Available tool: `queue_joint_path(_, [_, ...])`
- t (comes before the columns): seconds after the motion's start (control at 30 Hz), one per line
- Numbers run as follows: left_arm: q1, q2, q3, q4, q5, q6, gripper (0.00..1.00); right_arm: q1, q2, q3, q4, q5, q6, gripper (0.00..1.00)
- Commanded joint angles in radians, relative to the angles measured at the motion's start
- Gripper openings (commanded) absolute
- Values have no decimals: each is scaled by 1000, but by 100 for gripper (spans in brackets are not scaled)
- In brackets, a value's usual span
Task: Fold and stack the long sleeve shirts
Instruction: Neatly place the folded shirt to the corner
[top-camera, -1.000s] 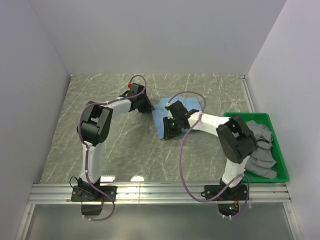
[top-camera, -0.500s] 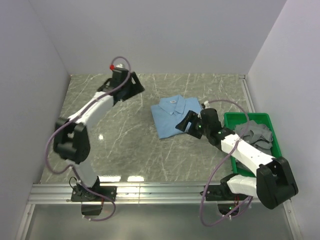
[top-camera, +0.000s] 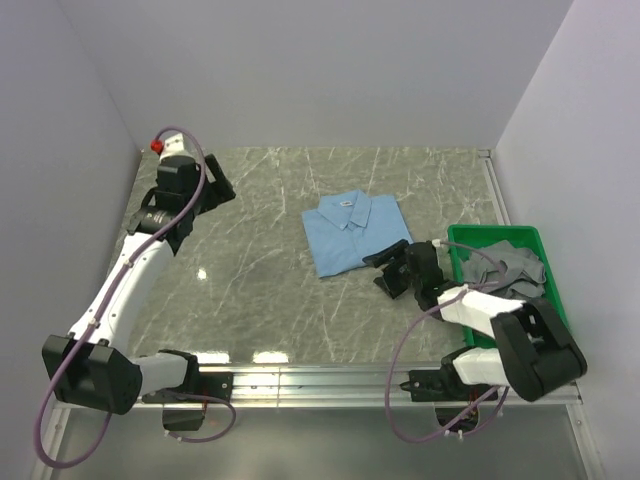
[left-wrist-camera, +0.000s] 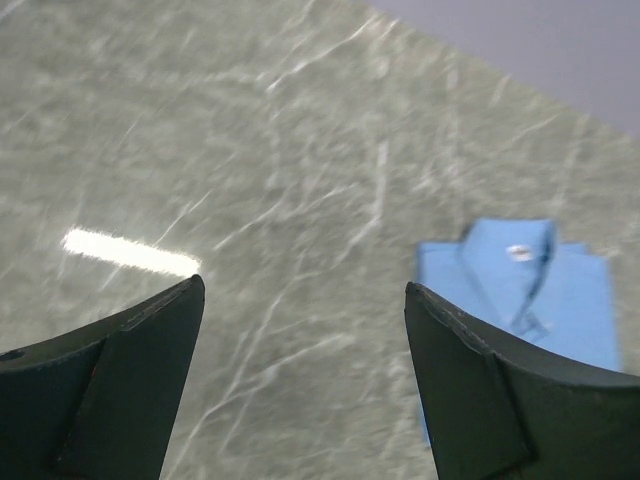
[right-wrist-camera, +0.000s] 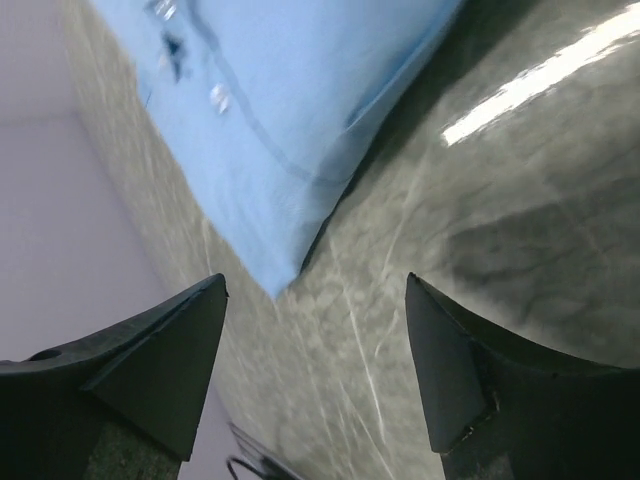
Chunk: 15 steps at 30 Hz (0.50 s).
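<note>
A light blue long sleeve shirt (top-camera: 354, 232) lies folded, collar up, on the marble table (top-camera: 260, 270). My left gripper (top-camera: 222, 192) hangs open and empty at the back left, well apart from the shirt; the left wrist view shows it (left-wrist-camera: 305, 285) over bare marble with the shirt (left-wrist-camera: 530, 300) off to the right. My right gripper (top-camera: 383, 270) stands open and empty just off the shirt's near right corner. In the right wrist view the near left corner of the shirt (right-wrist-camera: 270, 120) lies a short way ahead of the gripper (right-wrist-camera: 316, 279).
A green bin (top-camera: 490, 230) at the right edge holds a heap of crumpled grey cloth (top-camera: 510, 270). Grey walls close in the table on three sides. A metal rail (top-camera: 320, 385) runs along the near edge.
Both grippers have opened and let go of the blue shirt, which now lies folded. The left arm swung away to the back left; the right arm drew back toward the near right.
</note>
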Motion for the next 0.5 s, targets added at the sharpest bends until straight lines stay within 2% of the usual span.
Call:
queue_joint_path(0.0, [21,-13,-75,9,-49,45,87,-1,78,-14,178,92,153,78])
queue_joint_path(0.13, [27,-44,-131,48,-78,51,87,5,155,-8,232,148,196,72])
queue_joint_path(0.37, [31,-49,-136,49,-102,59,86,42,287,58,217,183,257,71])
queue_joint_path(0.47, [31,-50,-141,50,-106,59,86,59,327,93,200,197,262,64])
